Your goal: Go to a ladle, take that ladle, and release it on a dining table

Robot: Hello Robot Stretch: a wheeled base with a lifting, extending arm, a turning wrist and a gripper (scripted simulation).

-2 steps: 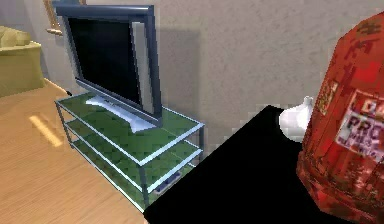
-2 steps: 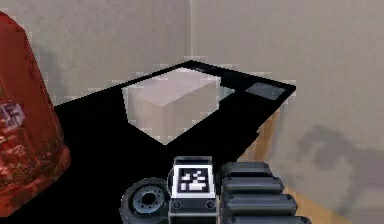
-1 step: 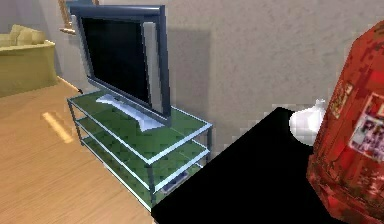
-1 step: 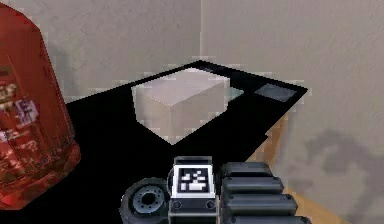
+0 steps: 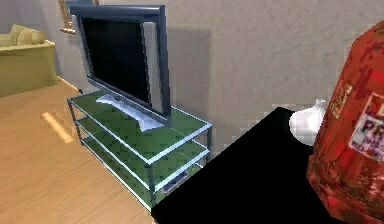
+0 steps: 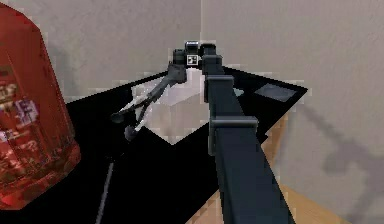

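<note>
Fingers of the gripper (image 6: 130, 120) reached over a black table (image 6: 95, 145) with a pale box (image 6: 175, 115) behind them, so whether they held anything could not be told. A thin dark rod (image 6: 106, 192), possibly the ladle, lay below the fingertips; a red jug (image 6: 30, 110) stood left.

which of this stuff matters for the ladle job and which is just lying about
for the job: arm; dark thing at the jaws, maybe the ladle; black table

just lying about: red container; pale box; television; glass stand; sofa
</note>
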